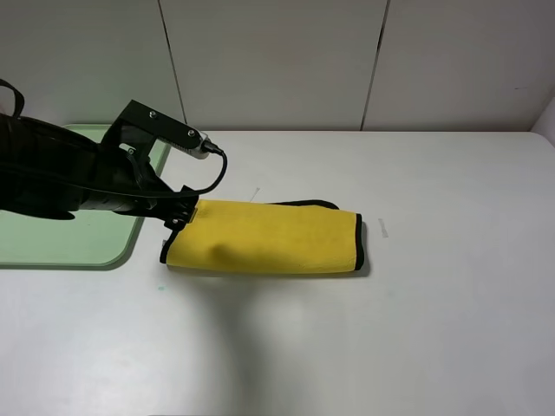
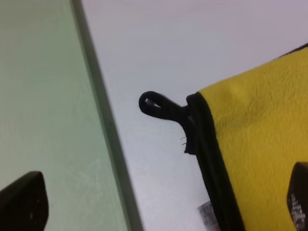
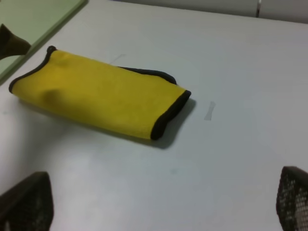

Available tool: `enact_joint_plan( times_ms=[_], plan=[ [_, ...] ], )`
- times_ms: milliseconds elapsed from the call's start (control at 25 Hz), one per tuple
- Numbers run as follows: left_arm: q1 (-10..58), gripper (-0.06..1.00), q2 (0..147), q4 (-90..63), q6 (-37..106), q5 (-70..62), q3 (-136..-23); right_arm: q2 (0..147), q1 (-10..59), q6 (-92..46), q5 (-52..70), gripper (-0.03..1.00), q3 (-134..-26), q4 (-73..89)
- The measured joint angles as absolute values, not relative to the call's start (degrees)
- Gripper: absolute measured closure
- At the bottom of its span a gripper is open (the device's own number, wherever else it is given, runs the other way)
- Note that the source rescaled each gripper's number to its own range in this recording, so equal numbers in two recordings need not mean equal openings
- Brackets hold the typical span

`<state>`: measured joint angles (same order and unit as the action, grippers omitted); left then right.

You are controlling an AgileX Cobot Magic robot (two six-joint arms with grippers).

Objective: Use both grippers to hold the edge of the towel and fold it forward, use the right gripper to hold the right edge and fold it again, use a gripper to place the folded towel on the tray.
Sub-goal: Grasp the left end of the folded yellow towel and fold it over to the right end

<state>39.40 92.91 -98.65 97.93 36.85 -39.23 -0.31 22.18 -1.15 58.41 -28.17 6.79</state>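
Observation:
The yellow towel (image 1: 277,238) with black trim lies folded into a long strip on the white table. It also shows in the right wrist view (image 3: 101,96). My left gripper (image 1: 178,217) is at the towel's left end, beside the green tray (image 1: 52,243). In the left wrist view the left gripper (image 2: 161,207) is open, its fingers spread either side of the towel's corner (image 2: 260,144) and its black hanging loop (image 2: 156,106). My right gripper (image 3: 159,202) is open and empty, well back from the towel, and is out of the exterior view.
The tray's rim (image 2: 103,125) runs close to the towel's left end. A small grey mark (image 1: 382,228) lies on the table just right of the towel. A white panelled wall (image 1: 277,61) stands behind the table.

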Motion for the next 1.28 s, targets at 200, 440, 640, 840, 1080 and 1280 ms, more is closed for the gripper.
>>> enact_joint_plan(
  times_ms=[200,440,640,840,1080,1280],
  plan=[
    [39.4,-0.06,92.91,-98.65,97.93,36.85,-39.23,-0.33,22.18,-1.0,58.41,-0.03,-28.17,6.63],
    [40.68,-0.06,92.91,-98.65,90.14,36.55,-39.23,-0.33,22.18,-1.0,58.41,-0.03,-28.17,6.58],
    [44.73,-0.06,92.66,-98.65,79.16,35.97,-39.23,-0.39,22.18,-1.0,58.41,-0.03,-28.17,6.58],
    [46.18,-0.06,92.66,-98.65,72.0,33.99,-39.23,-0.39,22.18,-1.0,58.41,-0.03,-28.17,6.58],
    [46.18,-0.06,92.66,-98.65,70.09,33.03,-39.23,-0.39,22.18,-1.0,58.41,-0.03,-28.17,6.58],
    [46.18,-0.06,92.66,-98.65,74.61,35.46,-39.23,-0.39,22.18,-0.96,58.41,-0.03,-28.17,6.58]
  ],
)
